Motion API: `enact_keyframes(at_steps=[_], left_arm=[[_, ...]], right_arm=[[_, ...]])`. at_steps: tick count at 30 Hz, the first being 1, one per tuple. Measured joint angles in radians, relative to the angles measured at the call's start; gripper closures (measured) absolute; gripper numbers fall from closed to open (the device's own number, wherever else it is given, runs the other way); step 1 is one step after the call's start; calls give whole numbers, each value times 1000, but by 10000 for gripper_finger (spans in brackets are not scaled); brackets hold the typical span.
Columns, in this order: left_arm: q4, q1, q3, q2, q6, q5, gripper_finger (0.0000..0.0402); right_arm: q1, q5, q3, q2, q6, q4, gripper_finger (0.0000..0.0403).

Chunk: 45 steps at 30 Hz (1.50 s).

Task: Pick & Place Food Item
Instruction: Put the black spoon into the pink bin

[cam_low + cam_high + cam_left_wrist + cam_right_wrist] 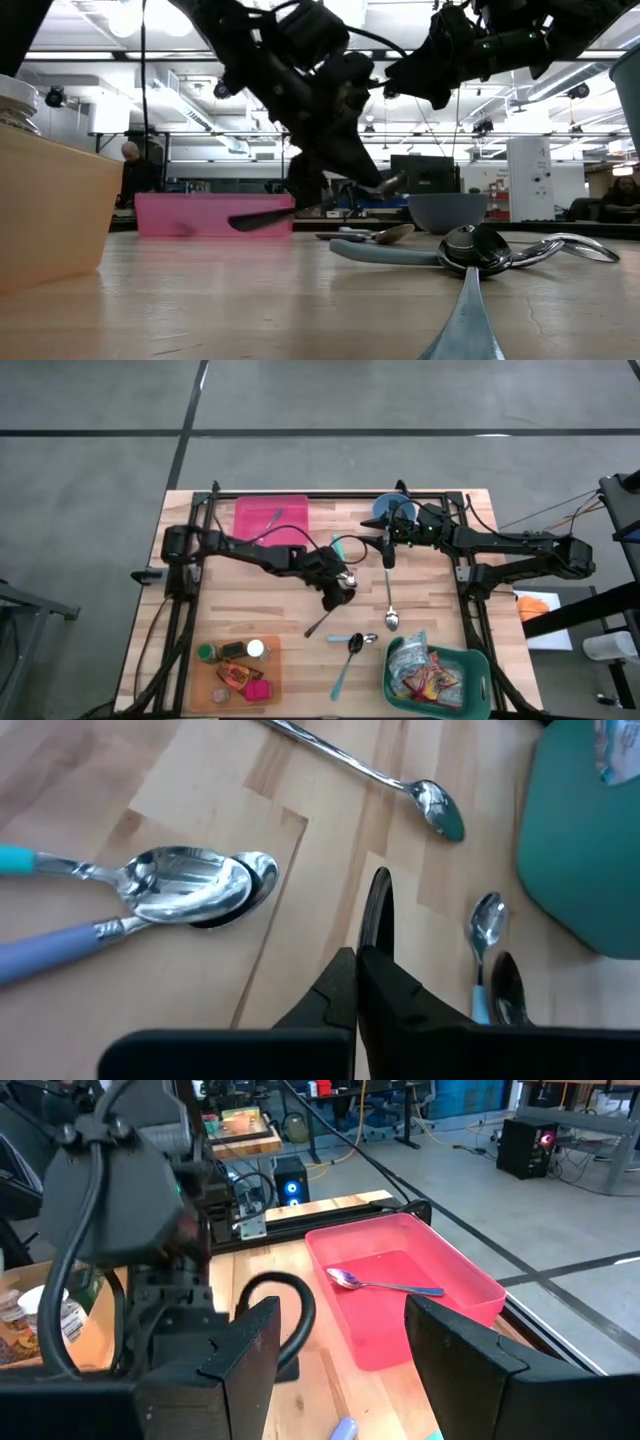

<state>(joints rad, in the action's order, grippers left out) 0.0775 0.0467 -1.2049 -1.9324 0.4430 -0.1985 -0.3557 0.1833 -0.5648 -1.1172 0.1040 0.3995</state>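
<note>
Wooden butcher-block desk (300, 660) on a grey concrete floor, lab room behind.

Left gripper (337, 592) near desk centre, fingers clenched on a dark-handled utensil (321, 624), probably a spoon; its handle trails down toward the desk. In the left wrist view the dark handle (376, 910) shows pinched between the fingertips.

Right gripper (389, 546) hovers near the round blue bowl (390, 508), fingers parted, grasping nothing.

Flat pink rectangular tray (271, 520) at the back already has one spoon in it (385, 1284). Loose on the desk: a long silver spoon (390, 600) and a pair of light-blue-handled spoons (352, 645). Green plastic bin (470, 690) with food packets at the front right; orange tray (274, 670) with small bottles at the front left.

Task says food item; the frames show cutlery being handled.

Risks, as judged:
- Grip sits at one end of the utensil, so it may pivot or slip during carry.
- Hanging end could snag the loose spoons or clip the tray wall.
- Arms are close together; paths could cross.
</note>
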Motion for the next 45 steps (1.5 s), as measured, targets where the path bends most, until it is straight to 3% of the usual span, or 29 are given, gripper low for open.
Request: enact_keyframes(at_steps=[9,26,37,45], left_arm=[[138,1,0,106,0,102,401],[423,8,1,403,-48,552,401],[526,46,-1,527,-241,742,401],[534,122,-1,531,-513,829,401]], right_arm=[[0,0,0,0,0,-1,192],[0,0,0,0,0,-1,192],[0,0,0,0,0,-1,192],[0,0,0,0,0,-1,192]])
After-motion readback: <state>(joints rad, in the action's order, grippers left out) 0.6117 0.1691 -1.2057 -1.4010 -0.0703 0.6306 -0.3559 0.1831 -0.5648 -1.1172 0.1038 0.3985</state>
